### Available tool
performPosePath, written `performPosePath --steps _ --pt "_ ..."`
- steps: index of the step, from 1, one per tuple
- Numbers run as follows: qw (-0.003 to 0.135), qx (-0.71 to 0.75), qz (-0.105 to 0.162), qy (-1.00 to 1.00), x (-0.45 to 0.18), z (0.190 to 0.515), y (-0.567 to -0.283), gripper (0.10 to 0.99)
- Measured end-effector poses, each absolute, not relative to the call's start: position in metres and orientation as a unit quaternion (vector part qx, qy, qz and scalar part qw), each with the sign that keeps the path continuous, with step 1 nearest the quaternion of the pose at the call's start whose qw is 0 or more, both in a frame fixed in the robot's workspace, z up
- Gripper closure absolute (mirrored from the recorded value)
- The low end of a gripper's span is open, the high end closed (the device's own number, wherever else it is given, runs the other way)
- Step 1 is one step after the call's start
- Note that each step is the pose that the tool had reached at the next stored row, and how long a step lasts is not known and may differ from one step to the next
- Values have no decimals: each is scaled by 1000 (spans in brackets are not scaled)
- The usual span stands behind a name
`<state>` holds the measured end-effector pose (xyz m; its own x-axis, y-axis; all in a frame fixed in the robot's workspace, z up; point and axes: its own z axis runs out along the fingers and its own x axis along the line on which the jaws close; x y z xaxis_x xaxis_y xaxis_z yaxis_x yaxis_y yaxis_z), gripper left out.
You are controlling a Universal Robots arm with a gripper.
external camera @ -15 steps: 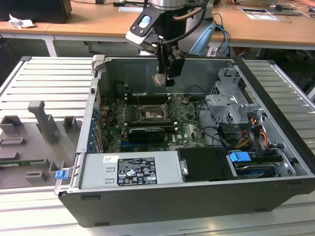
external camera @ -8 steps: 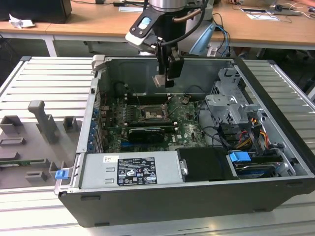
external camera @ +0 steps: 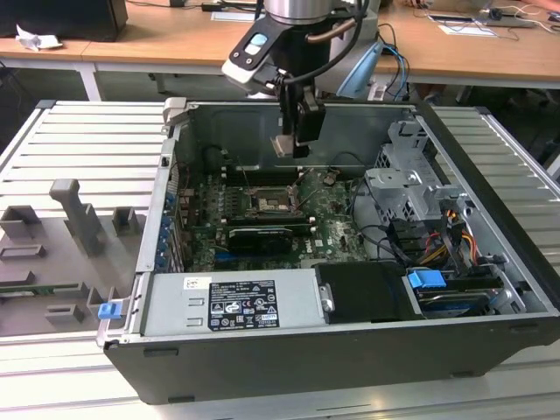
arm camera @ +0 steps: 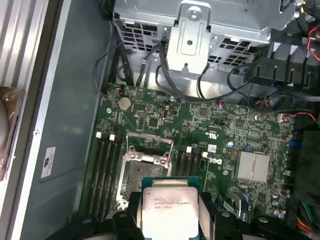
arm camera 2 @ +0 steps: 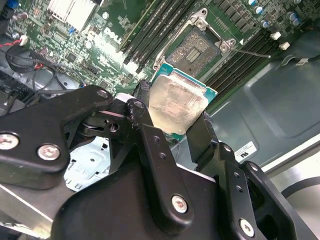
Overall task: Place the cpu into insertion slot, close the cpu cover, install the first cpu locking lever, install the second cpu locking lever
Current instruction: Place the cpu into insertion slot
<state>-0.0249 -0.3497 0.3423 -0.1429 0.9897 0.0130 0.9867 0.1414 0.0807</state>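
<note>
Above the circuit board (arm camera 2: 92,47), near the insertion slot (arm camera 2: 200,47), jaws pinching the cpu (arm camera 2: 177,105), flat square, pale silver face

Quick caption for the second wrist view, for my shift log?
The tool grips the cpu by two edges, above the green board, the empty insertion slot beyond it.

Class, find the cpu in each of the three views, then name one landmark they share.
Exterior view: the cpu is held by the gripper above the open case.
Second wrist view: the cpu in the gripper, just short of the insertion slot.
First wrist view: the cpu hides part of the insertion slot.
Shared landmark: the insertion slot.
</note>
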Motion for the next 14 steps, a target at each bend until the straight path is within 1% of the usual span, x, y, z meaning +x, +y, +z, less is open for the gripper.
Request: performPosePath --steps 5,14 --pt "22 679 33 733 -25 337 -350 545" --pt "22 681 33 731 -25 327 -350 545"
